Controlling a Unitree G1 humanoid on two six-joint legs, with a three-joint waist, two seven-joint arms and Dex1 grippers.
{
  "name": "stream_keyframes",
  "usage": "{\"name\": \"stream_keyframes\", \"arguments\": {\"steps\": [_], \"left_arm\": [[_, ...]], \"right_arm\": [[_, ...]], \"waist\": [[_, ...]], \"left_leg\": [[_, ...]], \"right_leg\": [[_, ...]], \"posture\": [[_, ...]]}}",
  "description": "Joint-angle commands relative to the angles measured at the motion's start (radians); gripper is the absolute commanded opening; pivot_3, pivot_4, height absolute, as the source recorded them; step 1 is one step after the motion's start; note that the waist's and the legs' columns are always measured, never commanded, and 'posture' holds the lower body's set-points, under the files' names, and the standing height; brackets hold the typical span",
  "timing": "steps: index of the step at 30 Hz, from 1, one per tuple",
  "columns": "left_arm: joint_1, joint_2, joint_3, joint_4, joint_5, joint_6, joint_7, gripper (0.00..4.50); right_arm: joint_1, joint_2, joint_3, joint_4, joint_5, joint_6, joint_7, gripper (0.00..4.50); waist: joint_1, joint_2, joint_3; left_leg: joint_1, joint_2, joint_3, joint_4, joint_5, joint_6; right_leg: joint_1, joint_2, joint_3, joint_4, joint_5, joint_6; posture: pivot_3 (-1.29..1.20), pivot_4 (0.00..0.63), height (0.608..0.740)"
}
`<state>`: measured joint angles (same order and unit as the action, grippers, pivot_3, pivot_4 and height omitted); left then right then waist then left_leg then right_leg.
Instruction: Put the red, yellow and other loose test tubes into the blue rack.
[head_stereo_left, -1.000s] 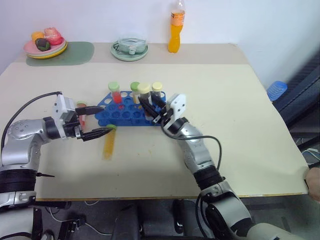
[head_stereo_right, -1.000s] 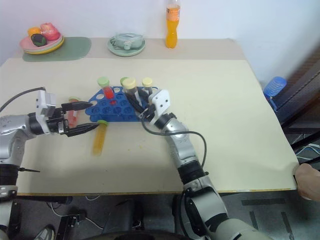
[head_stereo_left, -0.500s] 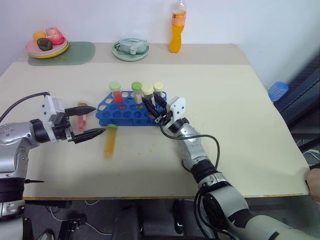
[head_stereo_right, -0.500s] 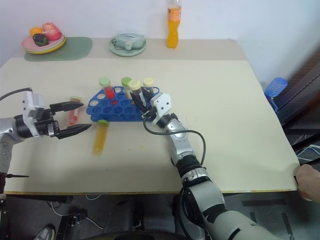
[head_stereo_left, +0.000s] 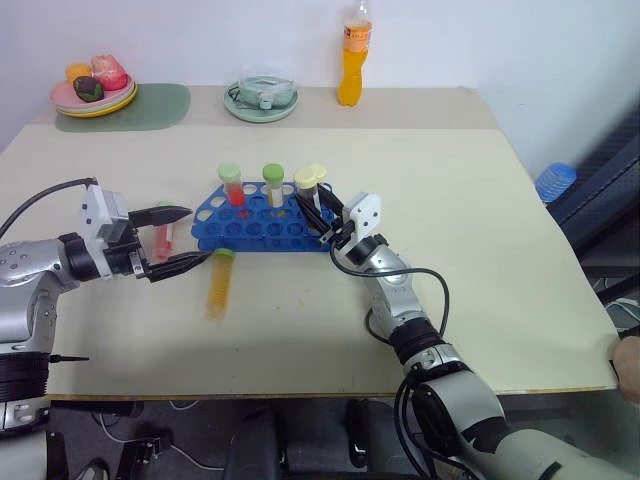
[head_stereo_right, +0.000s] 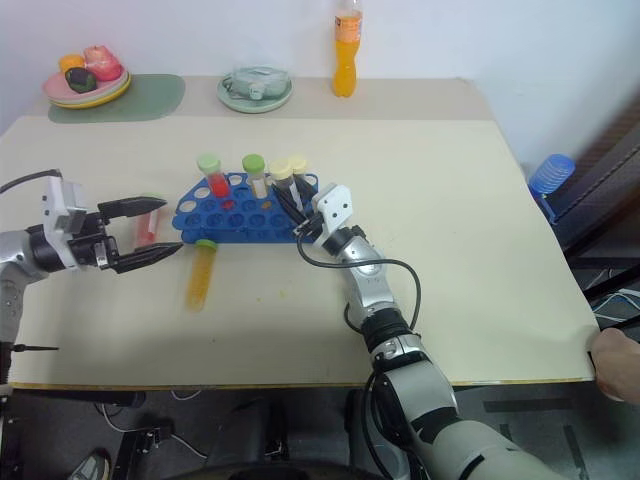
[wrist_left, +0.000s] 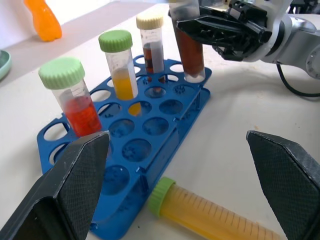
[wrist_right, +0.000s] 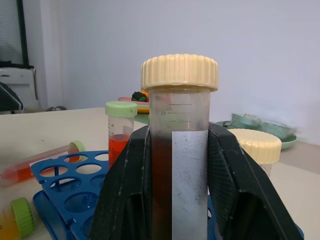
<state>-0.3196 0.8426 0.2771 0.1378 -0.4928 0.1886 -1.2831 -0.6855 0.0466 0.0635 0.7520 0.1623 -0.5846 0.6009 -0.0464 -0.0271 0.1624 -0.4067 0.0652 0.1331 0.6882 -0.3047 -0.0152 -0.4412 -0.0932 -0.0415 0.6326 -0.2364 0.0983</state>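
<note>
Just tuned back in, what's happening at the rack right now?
The right gripper is shut on the brown tube, whose bottom sits in a corner hole of the blue rack. Three other tubes already stand in the rack. The left gripper is open beside the rack, holding nothing. Two tubes lie loose on the table: the yellow tube in front of the rack and the red tube to the left of the rack.

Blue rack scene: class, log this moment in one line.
right hand: shut on brown tube, bottom in blue rack | left hand: open | yellow tube: on table
</note>
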Motion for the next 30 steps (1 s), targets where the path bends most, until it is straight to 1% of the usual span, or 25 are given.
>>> {"name": "stream_keyframes", "arguments": {"steps": [1, 7, 13, 21, 22, 23, 24, 25, 26, 27, 28, 30], "left_arm": [[-0.013, 0.005, 0.006, -0.009, -0.021, -0.002, -0.014, 4.5], [0.015, 0.011, 0.004, -0.039, -0.055, 0.043, -0.056, 4.5], [0.048, 0.005, 0.013, -0.077, -0.072, 0.069, -0.045, 4.5], [0.073, -0.01, 0.014, -0.104, -0.082, 0.071, -0.014, 4.5], [0.075, -0.011, 0.013, -0.105, -0.083, 0.071, -0.011, 4.5], [0.076, -0.011, 0.013, -0.106, -0.084, 0.071, -0.009, 4.5], [0.077, -0.012, 0.013, -0.107, -0.084, 0.071, -0.007, 4.5], [0.077, -0.013, 0.014, -0.108, -0.085, 0.072, -0.004, 4.5], [0.076, -0.017, 0.016, -0.109, -0.087, 0.075, 0.004, 4.5], [0.076, -0.019, 0.018, -0.11, -0.09, 0.079, 0.01, 4.5], [0.076, -0.021, 0.021, -0.113, -0.094, 0.088, 0.022, 4.5], [0.08, -0.026, 0.028, -0.123, -0.098, 0.107, 0.056, 4.5]], "right_arm": [[0.007, -0.001, -0.006, 0.002, -0.01, -0.017, -0.01, 0.98], [-0.012, 0.023, -0.007, 0.046, -0.015, -0.024, -0.019, 0.98], [-0.017, 0.023, -0.01, 0.068, -0.019, -0.034, -0.02, 0.98], [0.025, 0.026, -0.019, 0.062, 0.029, -0.023, 0.072, 0.98], [0.033, 0.021, -0.017, 0.064, 0.024, -0.027, 0.075, 1.91], [0.04, 0.015, -0.016, 0.067, 0.015, -0.033, 0.074, 2.24], [0.045, 0.011, -0.015, 0.069, 0.007, -0.04, 0.072, 2.79], [0.05, 0.007, -0.015, 0.069, 0.0, -0.047, 0.066, 3.16], [0.054, -0.002, -0.016, 0.067, -0.022, -0.064, 0.038, 3.76], [0.058, -0.012, -0.016, 0.062, -0.046, -0.08, 0.009, 4.22], [0.066, -0.023, -0.016, 0.047, -0.054, -0.083, 0.001, 4.48], [0.087, -0.05, -0.016, -0.005, -0.066, -0.083, -0.008, 4.48]], "waist": [[0.0, 0.0, 0.0], [0.0, 0.0, 0.0], [-0.001, 0.0, 0.0], [-0.001, 0.0, 0.0], [-0.001, 0.0, 0.0], [-0.001, 0.0, 0.0], [-0.001, 0.0, 0.0], [-0.001, 0.0, 0.0], [-0.001, 0.0, 0.0], [-0.001, 0.0, 0.0], [-0.001, 0.0, 0.0], [0.001, 0.0, 0.0]], "left_leg": [[0.0, 0.0, 0.0, 0.0, 0.0, 0.0], [0.0, 0.0, 0.0, 0.0, 0.0, 0.0], [0.001, 0.0, 0.0, 0.0, 0.0, 0.0], [0.001, 0.0, 0.0, 0.0, 0.0, 0.0], [0.001, 0.0, 0.0, 0.0, 0.0, 0.0], [0.001, 0.0, 0.0, 0.0, 0.0, 0.0], [0.001, 0.0, 0.0, 0.0, 0.0, 0.0], [0.0, 0.0, 0.0, 0.0, 0.0, 0.0], [0.0, 0.0, 0.0, 0.0, 0.0, 0.0], [0.001, 0.0, 0.0, 0.0, 0.0, 0.0], [0.0, 0.0, 0.0, 0.0, 0.0, 0.0], [0.001, 0.0, 0.0, 0.0, 0.0, 0.0]], "right_leg": [[0.0, 0.0, 0.0, 0.0, 0.0, 0.0], [0.0, 0.0, 0.0, 0.0, 0.0, 0.0], [0.0, 0.0, 0.0, 0.0, 0.0, 0.0], [0.0, 0.0, 0.0, 0.0, 0.0, 0.0], [0.0, 0.0, 0.0, 0.0, 0.0, 0.0], [0.0, 0.0, 0.0, 0.0, 0.0, 0.0], [0.0, 0.0, 0.0, 0.0, 0.0, 0.0], [0.0, 0.0, 0.0, 0.0, 0.0, 0.0], [0.0, 0.0, 0.0, 0.0, 0.0, 0.0], [0.0, 0.0, 0.0, 0.0, 0.0, 0.0], [0.0, 0.0, 0.0, 0.0, 0.0, 0.0], [0.0, 0.0, 0.0, 0.0, 0.0, 0.0]], "posture": [[0.0, 0.15, 0.74], [0.0, 0.15, 0.74], [0.0, 0.15, 0.74], [0.0, 0.15, 0.74], [0.0, 0.15, 0.74], [0.0, 0.15, 0.74], [0.0, 0.15, 0.74], [0.0, 0.15, 0.74], [0.0, 0.15, 0.74], [0.0, 0.15, 0.74], [0.0, 0.15, 0.74], [0.0, 0.15, 0.74]]}}
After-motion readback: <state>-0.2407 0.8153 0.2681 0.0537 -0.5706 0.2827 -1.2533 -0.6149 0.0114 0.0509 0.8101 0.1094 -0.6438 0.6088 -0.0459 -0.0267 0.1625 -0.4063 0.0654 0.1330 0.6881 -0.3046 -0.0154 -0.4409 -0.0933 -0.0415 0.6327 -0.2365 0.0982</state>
